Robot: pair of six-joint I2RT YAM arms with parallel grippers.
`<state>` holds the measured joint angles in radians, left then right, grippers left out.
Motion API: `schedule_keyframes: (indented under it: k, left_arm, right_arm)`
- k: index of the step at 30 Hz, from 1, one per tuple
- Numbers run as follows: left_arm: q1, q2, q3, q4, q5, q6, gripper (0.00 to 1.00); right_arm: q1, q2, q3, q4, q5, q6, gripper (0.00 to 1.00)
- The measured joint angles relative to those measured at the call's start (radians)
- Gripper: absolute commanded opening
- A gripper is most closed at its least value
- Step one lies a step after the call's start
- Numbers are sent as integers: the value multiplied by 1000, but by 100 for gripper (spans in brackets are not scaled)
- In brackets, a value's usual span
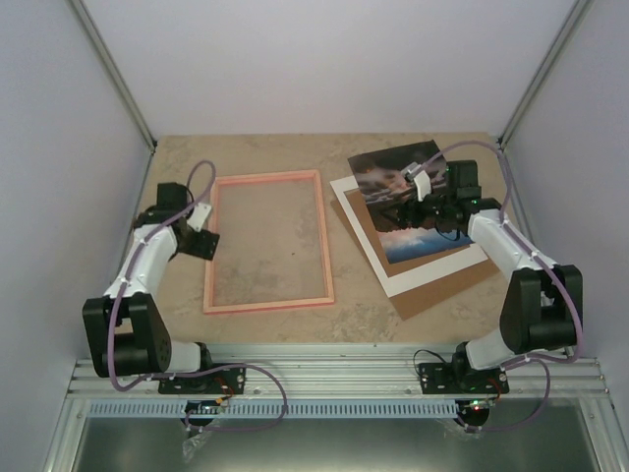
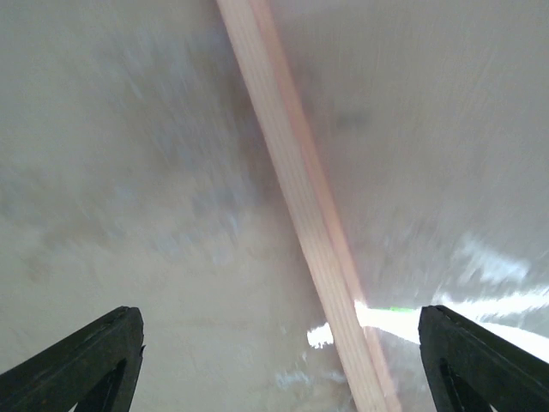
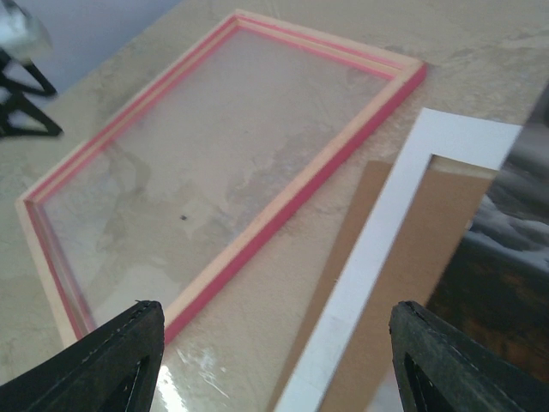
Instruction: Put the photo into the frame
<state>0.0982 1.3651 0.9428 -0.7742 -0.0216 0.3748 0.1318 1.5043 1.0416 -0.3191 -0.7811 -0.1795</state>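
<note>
The frame (image 1: 270,303) lies flat left of centre, pale wood upward with pink sides, the table showing through its glass. My left gripper (image 1: 201,241) stands open at its left rail. In the left wrist view that rail (image 2: 300,189) runs slantwise between the spread fingers (image 2: 94,360), untouched. The photo (image 1: 378,177), dark clouds with a blue end, lies at the right on a white mat. My right gripper (image 1: 421,208) hangs open above it, holding nothing. The right wrist view shows the frame (image 3: 283,202) ahead and the photo (image 3: 506,257) at the right edge.
The white mat (image 1: 413,275) lies on a brown backing board (image 1: 442,290), both askew at the right; they also show as mat (image 3: 377,257) and board (image 3: 429,232). Grey walls enclose three sides. A metal rail (image 1: 334,379) carries the arm bases.
</note>
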Motion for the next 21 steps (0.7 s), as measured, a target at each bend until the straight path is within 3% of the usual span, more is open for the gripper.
schedule_keyframes:
  k: [5,12,15,21]
  left_arm:
    - [-57,-1,167,14,100,10,90]
    - [-351,116,305,147,259,-88,85]
    - [-443,215,344,226,341,-187,83]
    - [-481,426,407,458,520,-508,78]
  right_arm:
    - [-99,23,45,-111,55,-95,73]
    - [-330,67,109,-254,113,-204,72]
    - [-365,98,164,-278,132,-234,72]
    - [-363,143,173,-277,152,-244,69]
